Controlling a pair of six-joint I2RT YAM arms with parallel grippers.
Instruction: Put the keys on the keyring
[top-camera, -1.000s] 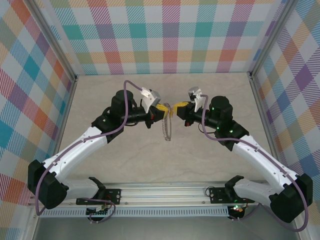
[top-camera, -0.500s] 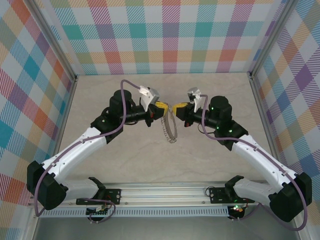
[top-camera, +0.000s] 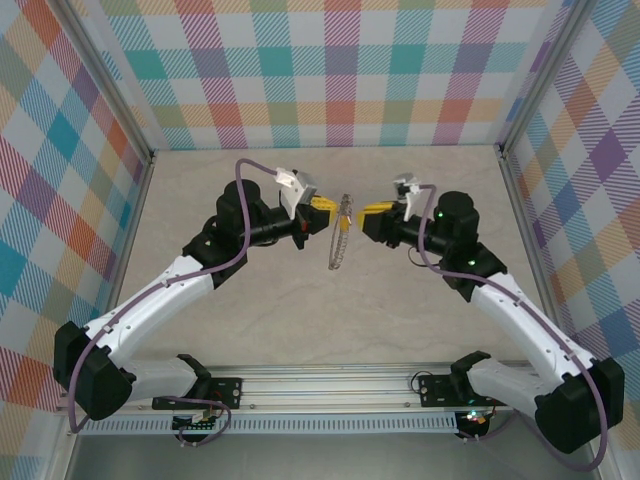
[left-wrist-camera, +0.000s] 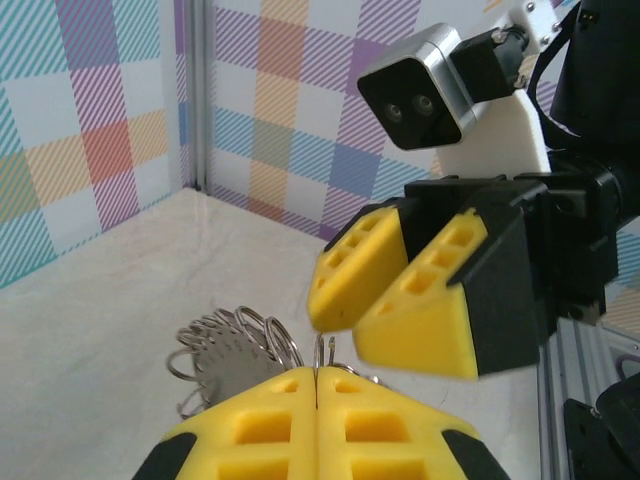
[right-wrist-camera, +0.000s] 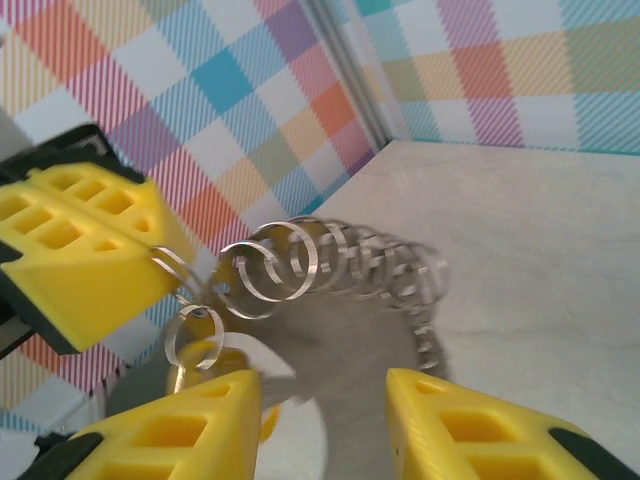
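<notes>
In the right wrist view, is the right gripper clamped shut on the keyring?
No: the right gripper has its two yellow fingers standing wide apart with nothing clamped between them, and the keyring hangs farther ahead.

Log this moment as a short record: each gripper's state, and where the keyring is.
left gripper: shut on a link of the keyring
right gripper: open, close to the ring, facing the left gripper
keyring position: hangs from the left gripper, between the two grippers
</notes>
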